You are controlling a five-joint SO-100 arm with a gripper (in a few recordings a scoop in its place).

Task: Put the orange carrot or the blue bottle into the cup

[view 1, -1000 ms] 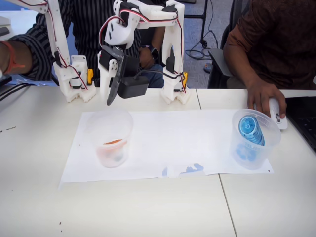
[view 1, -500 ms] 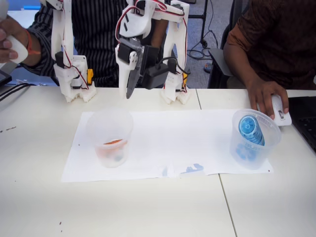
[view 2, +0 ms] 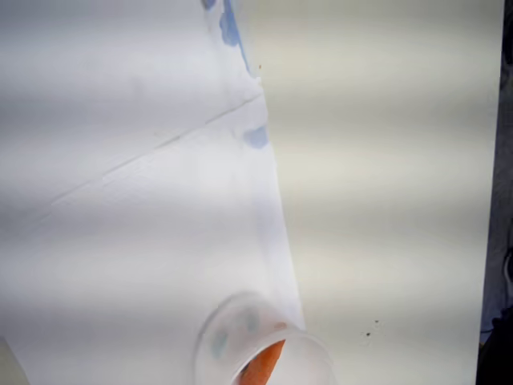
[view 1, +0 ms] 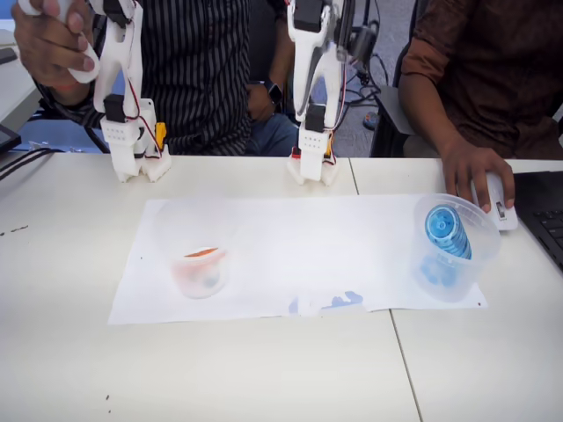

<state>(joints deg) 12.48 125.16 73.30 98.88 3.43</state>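
In the fixed view, the frosted cup (view 1: 196,249) stands upright on the left part of a white paper sheet (view 1: 308,251) that lies on the white bench (view 1: 264,369). The orange carrot (view 1: 201,254) sits inside this cup, low down near its base, with an orange blur showing through the translucent wall. In the wrist view the same cup (view 2: 264,345) appears at the bottom edge, seen from above at a slant, with the carrot (view 2: 261,365) leaning inside it and faint greenish spots on its wall or base. The paper's edge, marked with a few blue smudges (view 2: 231,28), runs down to the cup.

Further right in the fixed view, a few blue marks (view 1: 341,301) sit on the paper's near edge. The white robot arm (view 1: 314,79) rises from its base at the far side of the bench, folded upward out of the top of the picture; whether its pincer is released or clenched cannot be told.

At the right end of the paper stands a clearer bluish cup (view 1: 453,249) with the blue bottle (view 1: 447,232) inside, its ringed end facing up. Just behind it a person's hand (view 1: 475,171) rests on a white mouse (view 1: 494,200).
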